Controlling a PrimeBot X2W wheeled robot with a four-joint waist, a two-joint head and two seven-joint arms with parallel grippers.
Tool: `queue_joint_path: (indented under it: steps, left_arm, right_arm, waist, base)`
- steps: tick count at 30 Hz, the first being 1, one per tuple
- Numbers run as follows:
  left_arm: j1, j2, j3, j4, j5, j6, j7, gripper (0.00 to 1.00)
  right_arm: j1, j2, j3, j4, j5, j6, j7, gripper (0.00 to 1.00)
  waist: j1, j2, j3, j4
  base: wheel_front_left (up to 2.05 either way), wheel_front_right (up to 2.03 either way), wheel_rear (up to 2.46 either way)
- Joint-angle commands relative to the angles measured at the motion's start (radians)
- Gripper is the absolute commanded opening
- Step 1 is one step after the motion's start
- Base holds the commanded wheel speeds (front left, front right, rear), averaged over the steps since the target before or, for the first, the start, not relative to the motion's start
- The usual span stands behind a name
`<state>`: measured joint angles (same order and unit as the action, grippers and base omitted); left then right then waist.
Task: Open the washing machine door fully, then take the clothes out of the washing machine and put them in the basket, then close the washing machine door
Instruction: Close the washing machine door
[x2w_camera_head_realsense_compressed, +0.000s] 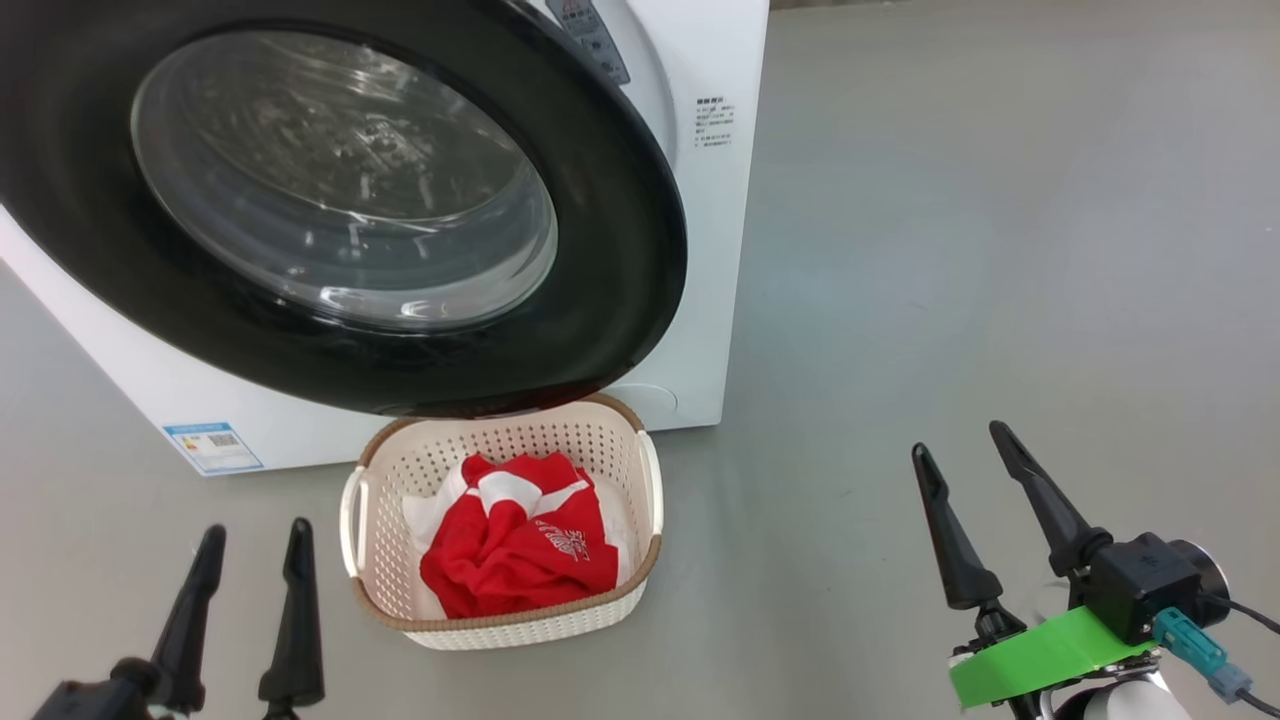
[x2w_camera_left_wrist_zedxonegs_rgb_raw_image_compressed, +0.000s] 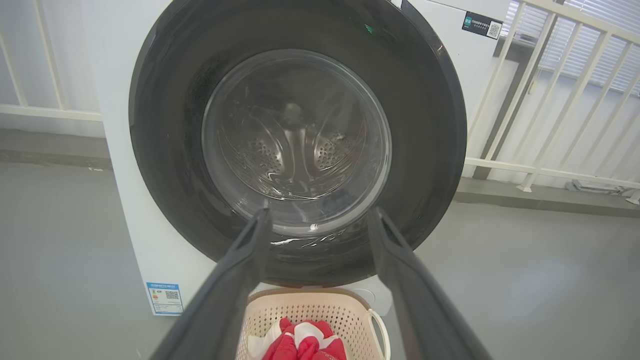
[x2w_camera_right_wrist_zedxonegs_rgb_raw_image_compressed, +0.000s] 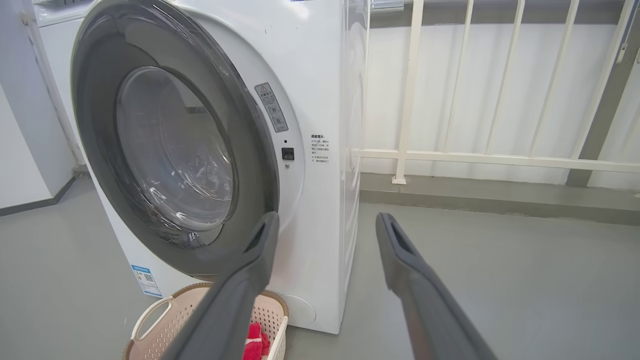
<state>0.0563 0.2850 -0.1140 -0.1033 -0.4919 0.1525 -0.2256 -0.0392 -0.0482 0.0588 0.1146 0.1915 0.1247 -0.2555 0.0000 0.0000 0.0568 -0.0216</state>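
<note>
The washing machine door (x2w_camera_head_realsense_compressed: 620, 250) stands ajar on the washing machine (x2w_camera_head_realsense_compressed: 710, 320), and it has not clicked shut. A push on its shiny black rim could slip, and the door might swing out. The basket (x2w_camera_head_realsense_compressed: 520, 440) stands on the floor (x2w_camera_head_realsense_compressed: 950, 250) at the door's 6 o'clock, so a low arm could bump it. Inside lie the red and white clothes (x2w_camera_head_realsense_compressed: 520, 560). The left pincer (x2w_camera_head_realsense_compressed: 255, 530), at the basket's 8 o'clock, and the right pincer (x2w_camera_head_realsense_compressed: 958, 440), at 3 o'clock, are spread wide and hold nothing.

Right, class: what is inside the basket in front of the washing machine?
Crumpled red clothes with white panels lie in the basket. Its bottom, and anything beneath them, is covered.
</note>
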Motion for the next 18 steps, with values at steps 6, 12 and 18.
queue_joint_path:
  steps: [6, 12, 18]
  left_arm:
    - [0.015, 0.008, 0.046, 0.001, 0.019, 0.013, -0.020, 1.00]
    - [0.033, -0.004, 0.045, 0.015, 0.021, 0.010, -0.027, 1.00]
    - [0.042, -0.011, 0.048, 0.016, 0.025, 0.010, -0.030, 1.00]
  right_arm:
    - [0.013, -0.002, -0.001, -0.038, 0.006, 0.006, -0.006, 1.00]
    - [0.041, -0.002, -0.008, -0.041, 0.009, 0.006, -0.006, 1.00]
    - [0.054, -0.002, -0.004, -0.039, 0.017, 0.006, -0.006, 1.00]
  waist:
    - [0.0000, 0.0000, -0.018, 0.005]
    - [0.0000, 0.0000, -0.032, 0.011]
    - [0.0000, 0.0000, -0.039, 0.011]
  base:
    - [0.00, 0.00, 0.00]
    - [0.00, 0.00, 0.00]
    - [0.00, 0.00, 0.00]
